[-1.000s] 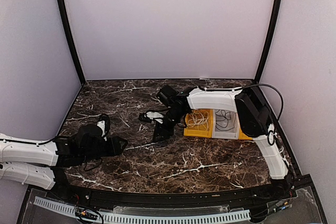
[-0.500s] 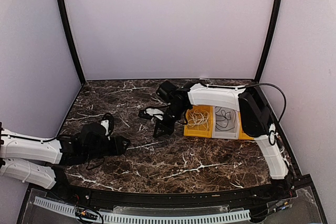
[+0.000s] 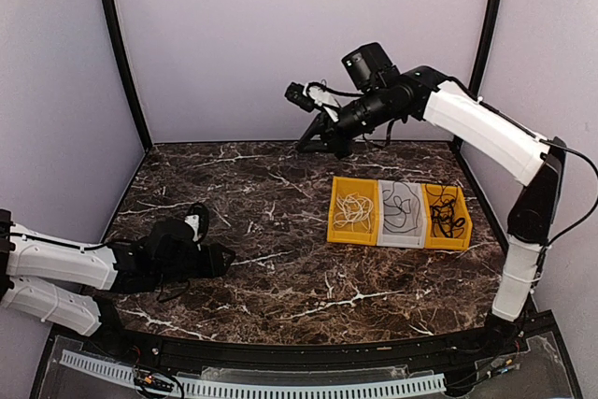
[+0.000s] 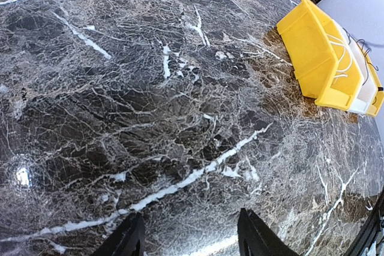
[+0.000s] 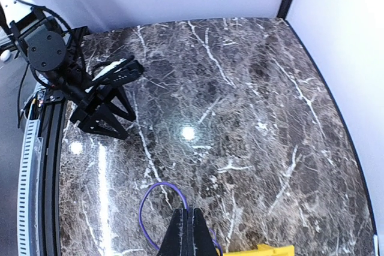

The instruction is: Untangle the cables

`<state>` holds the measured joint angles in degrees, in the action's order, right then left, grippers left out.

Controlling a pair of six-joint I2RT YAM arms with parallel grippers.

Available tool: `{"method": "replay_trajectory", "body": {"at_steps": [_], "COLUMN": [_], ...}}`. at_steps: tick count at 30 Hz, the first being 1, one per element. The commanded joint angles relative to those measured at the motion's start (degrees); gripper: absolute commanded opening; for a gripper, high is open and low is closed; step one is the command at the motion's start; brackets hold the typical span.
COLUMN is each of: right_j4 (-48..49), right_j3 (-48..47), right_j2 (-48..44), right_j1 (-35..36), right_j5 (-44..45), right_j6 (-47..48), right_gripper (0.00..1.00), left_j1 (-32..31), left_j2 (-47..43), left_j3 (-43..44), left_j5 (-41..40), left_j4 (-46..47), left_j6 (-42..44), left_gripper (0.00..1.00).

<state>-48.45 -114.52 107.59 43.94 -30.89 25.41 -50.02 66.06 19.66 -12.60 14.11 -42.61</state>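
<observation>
The right gripper [image 5: 186, 215] is pinched fully together, and a purple cable [image 5: 141, 208] loops out from beside its fingers, seemingly held there, high above the tabletop [image 3: 280, 277]; the left gripper [image 4: 191, 239] sits low with its fingers apart and nothing between them; the other strands lie sorted in three bins, white cables [image 3: 353, 212] in the yellow bin [image 3: 331, 223], dark cables [image 3: 448, 220] in the two beside it; the step looks like carrying the freed strand to a resting place, so keep the pinch firm and lower slowly, letting the loop land flat and clear of the sorted strands; only the right wrist view shows the purple loop; only the top view shows clearly all that the bins hold
</observation>
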Motion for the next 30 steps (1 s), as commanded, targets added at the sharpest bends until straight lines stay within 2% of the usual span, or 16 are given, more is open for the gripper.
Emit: {"method": "replay_trajectory", "body": {"at_steps": [1, 7, 14, 25, 30], "right_j4": [-2.13, -0.02, 4.02, 1.62, -0.23], "right_j3": [0.61, 6.66, 18.9, 26.67, 25.1], "right_j2": [-3.67, -9.69, -17.79, -22.64, -24.58], "right_j1": [-5.16, -13.59, -22.88, -32.65, -34.47], "right_j5": [1.94, 1.83, 1.76, 2.13, 0.58], "right_j6": [-0.35, -1.1, 0.44, 4.64, 4.44], "right_gripper": [0.0, 0.0, 0.0, 0.0, 0.0], "left_j1": [0.23, 0.23, 0.24, 0.19, 0.24], "left_j2": [0.29, 0.16, 2.2, 6.77, 8.97], "left_j3": [1.75, 1.83, 3.47, 5.78, 7.19], "left_j5": [0.85, 0.28, 0.91, 1.82, 2.41], "left_j4": [1.14, 1.56, 2.9, 3.87, 3.83], "left_j6": [0.82, 0.94, 1.33, 2.58, 3.58], "left_gripper": [0.55, 0.55, 0.55, 0.55, 0.55]}}
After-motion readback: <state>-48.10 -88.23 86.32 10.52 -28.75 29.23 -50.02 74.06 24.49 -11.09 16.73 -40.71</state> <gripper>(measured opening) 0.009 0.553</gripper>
